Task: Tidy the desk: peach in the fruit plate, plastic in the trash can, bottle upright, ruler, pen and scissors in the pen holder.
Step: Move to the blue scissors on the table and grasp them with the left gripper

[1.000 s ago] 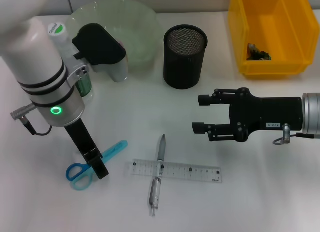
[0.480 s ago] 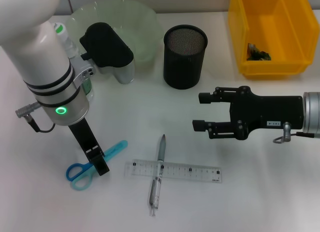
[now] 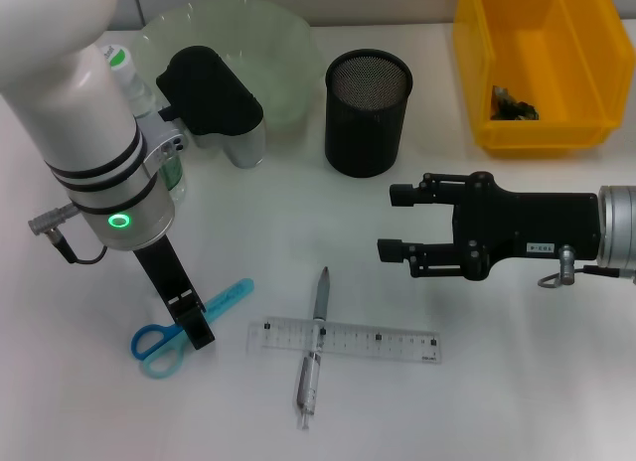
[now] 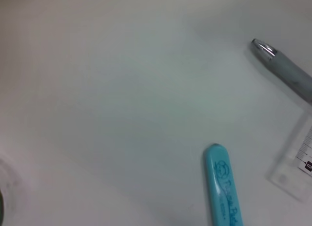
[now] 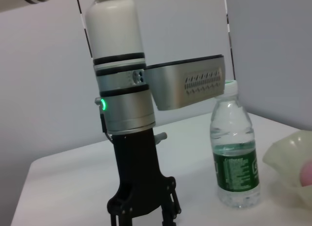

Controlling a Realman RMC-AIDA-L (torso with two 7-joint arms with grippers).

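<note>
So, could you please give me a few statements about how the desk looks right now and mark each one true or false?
1. The pen lies across the ruler. True.
2. The scissors are already in the pen holder. False: the scissors lie on the desk under the left gripper.
3. The bottle stands upright. True.
4. The right gripper is shut on the pen. False: it is open, above the desk, holding nothing.
5. The yellow bin is empty. False: something small and dark lies in it.
</note>
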